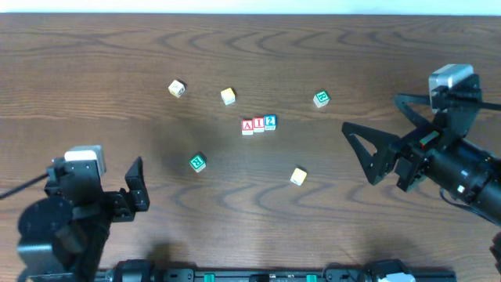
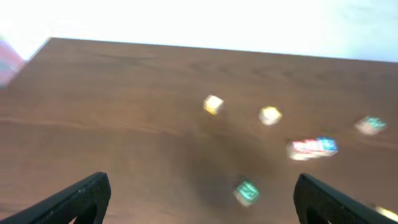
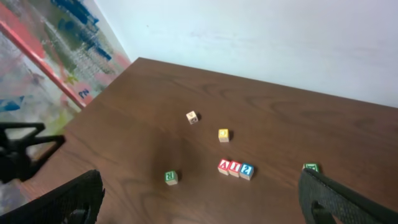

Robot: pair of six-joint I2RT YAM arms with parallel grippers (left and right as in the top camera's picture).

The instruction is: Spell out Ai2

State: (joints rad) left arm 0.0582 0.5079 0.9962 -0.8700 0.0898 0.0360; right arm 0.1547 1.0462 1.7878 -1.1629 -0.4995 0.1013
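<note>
Got left gripper (image 1: 138,186) and right gripper (image 1: 362,154) nearest, both spread wide, holding nothing. Past those, loose green block (image 1: 197,162) and tan block (image 1: 298,176). Mid-table, touching in a row: red A (image 1: 247,125), red I (image 1: 258,124), blue 2 (image 1: 270,122). Farthest back: white block (image 1: 177,88), yellow block (image 1: 228,95), second green block (image 1: 321,99), letters probably too small to call.

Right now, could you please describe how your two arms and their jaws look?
Both the left arm and right arm are black, each topped with a pale grey box. Their jaws are black and angular. A dark cable leaves the left arm.
</note>
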